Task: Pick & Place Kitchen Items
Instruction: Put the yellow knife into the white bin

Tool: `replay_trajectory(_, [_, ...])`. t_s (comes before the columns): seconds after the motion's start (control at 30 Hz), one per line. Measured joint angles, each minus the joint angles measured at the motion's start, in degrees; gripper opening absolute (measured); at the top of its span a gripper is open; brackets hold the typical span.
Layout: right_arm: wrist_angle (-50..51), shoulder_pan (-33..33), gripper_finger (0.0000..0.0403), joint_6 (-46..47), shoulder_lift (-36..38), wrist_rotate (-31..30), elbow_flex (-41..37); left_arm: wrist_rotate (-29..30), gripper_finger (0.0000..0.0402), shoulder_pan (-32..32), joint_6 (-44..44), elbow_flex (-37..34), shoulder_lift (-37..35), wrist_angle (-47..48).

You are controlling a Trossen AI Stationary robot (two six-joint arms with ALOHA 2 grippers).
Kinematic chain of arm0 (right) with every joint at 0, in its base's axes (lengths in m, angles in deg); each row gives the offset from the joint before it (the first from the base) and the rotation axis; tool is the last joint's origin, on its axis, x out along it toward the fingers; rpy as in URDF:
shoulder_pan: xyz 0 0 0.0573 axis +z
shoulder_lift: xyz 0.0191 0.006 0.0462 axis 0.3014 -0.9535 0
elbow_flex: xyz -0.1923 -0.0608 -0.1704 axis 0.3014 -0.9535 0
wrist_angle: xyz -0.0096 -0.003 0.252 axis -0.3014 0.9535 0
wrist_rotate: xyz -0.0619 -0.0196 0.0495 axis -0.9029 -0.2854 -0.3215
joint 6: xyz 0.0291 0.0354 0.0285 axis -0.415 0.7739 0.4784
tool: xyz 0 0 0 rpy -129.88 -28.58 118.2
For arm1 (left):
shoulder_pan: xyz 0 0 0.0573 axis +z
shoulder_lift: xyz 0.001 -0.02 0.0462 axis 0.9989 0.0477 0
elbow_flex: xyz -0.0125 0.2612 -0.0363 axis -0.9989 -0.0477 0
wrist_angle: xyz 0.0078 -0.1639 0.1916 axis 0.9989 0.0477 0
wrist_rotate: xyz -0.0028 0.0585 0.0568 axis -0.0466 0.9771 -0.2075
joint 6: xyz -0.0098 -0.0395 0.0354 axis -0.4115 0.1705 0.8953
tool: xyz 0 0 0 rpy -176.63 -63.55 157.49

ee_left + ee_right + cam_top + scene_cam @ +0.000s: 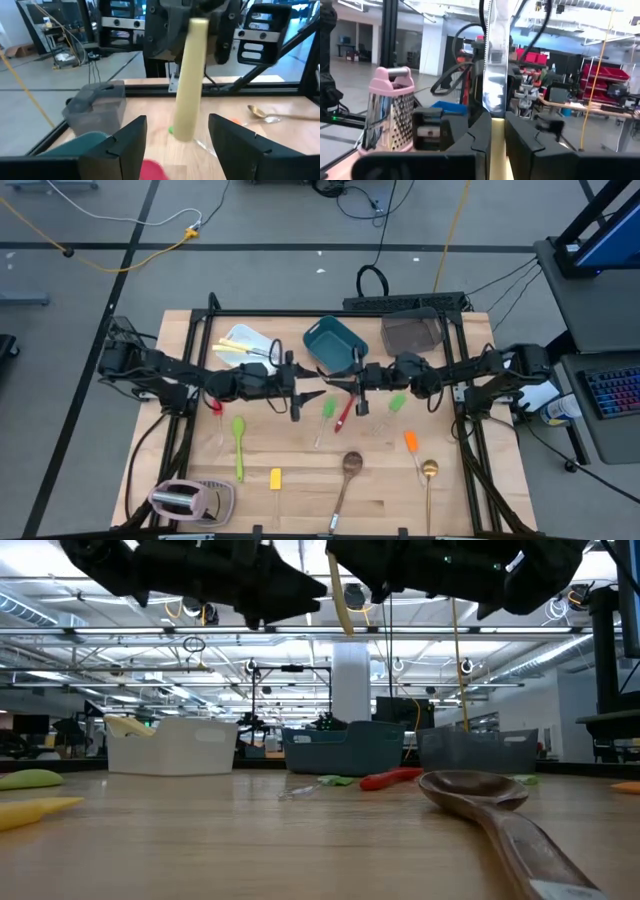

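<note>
The cream-handled knife (192, 80) is held up over the middle of the table (300, 510), clamped in the right gripper (498, 135), whose fingers are closed tight where handle meets blade. The handle hangs down and the blade points up. The left gripper (177, 120) is faced straight at it with its fingers wide apart, nothing touched yet, so this looks like a handover.

To get it right, the handle should probably be centred between the left fingers before they're closed, and the right grip only let go once the left one is firm. A slim, smooth handle like that could easily be twisted or dropped.

On the wooden table, a teal tub (335, 345) sits at 12 o'clock from the grippers, a white tub (245, 345) at 10, a smoky-grey tub (412, 333) at 1, and a wooden spoon (347, 475) at 6. Beyond that, grey floor with trailing cables and a big open workshop can be seen.
</note>
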Motion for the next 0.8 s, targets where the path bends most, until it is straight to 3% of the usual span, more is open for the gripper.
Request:
replay_trajectory(0.33, [1.02, 0.05, 0.0029, 0.01, -0.07, 0.02, 0.01, -0.45, 0.0182, 0.00, 0.25, 6.22, 6.76, -0.08])
replay_trajectory(0.67, [1.59, 0.11, 0.0037, 0.12, -0.07, -0.13, 0.01, -0.35, 0.0062, 0.00, -0.46, 6.51, 6.85, 1.89])
replay_trajectory(0.8, [4.49, 0.11, 0.0041, 0.16, 0.15, -0.47, -0.01, 1.13, 0.0060, -0.11, -3.00, 6.50, 6.74, 5.10])
